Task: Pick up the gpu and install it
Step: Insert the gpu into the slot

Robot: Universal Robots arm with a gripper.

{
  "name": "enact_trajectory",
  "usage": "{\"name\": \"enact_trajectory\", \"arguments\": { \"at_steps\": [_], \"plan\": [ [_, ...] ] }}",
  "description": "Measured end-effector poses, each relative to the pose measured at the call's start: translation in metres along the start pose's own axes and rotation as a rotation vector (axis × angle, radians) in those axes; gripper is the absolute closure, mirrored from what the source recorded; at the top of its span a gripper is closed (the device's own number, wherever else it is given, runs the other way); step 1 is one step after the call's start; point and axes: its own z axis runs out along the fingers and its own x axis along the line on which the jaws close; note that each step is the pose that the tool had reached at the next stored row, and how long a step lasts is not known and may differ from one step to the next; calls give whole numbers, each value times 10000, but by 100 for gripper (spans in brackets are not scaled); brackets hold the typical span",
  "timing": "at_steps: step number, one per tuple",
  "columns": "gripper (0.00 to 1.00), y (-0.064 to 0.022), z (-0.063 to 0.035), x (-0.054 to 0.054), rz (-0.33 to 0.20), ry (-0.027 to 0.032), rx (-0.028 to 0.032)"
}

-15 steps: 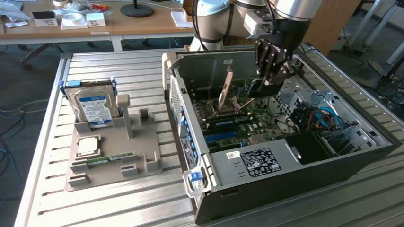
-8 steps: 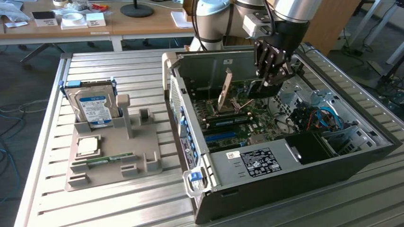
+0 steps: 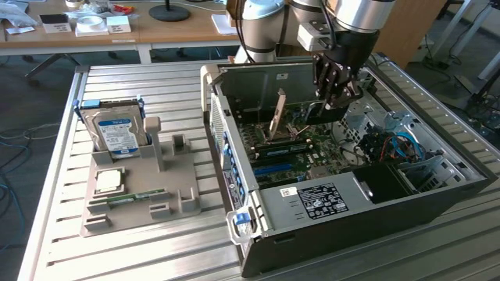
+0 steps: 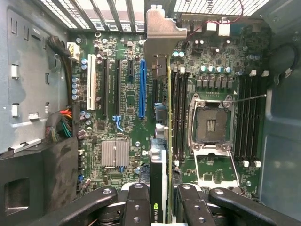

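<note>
So the end effector (image 4: 160, 207) is clamped on the gpu (image 4: 159, 169), one finger on each flat face, gripping it by the top edge. In the exterior view it's reached down inside the open computer case (image 3: 375, 222), which is lying on its side on the table (image 3: 156, 246).

The bit that matters is alignment. The card hangs straight below the end effector, edge-on to the motherboard (image 4: 127, 103). Its long axis runs out ahead of the fingers toward the back wall of the case, with the metal bracket (image 4: 162, 33) at the far end, right up by the rear slot openings (image 4: 117, 14). That axis looks parallel to the expansion slots, which is good.

The long blue slot (image 4: 142, 87) isn't under the card though. It sits just beside it, on the side away from the CPU socket (image 4: 210, 123). My guess is the card is lined up over the darker slot next to the blue one. I can't tell whether the bottom edge is touching a slot or hovering above it.
</note>
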Motion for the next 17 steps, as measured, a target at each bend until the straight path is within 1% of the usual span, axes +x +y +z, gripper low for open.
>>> {"name": "enact_trajectory", "arguments": {
  "at_steps": [2,4,17],
  "plan": [
    [73,8,7,5,-3,-3,19],
    [73,13,8,10,-4,-2,26],
    [73,19,8,28,-1,-1,28]
  ]
}}
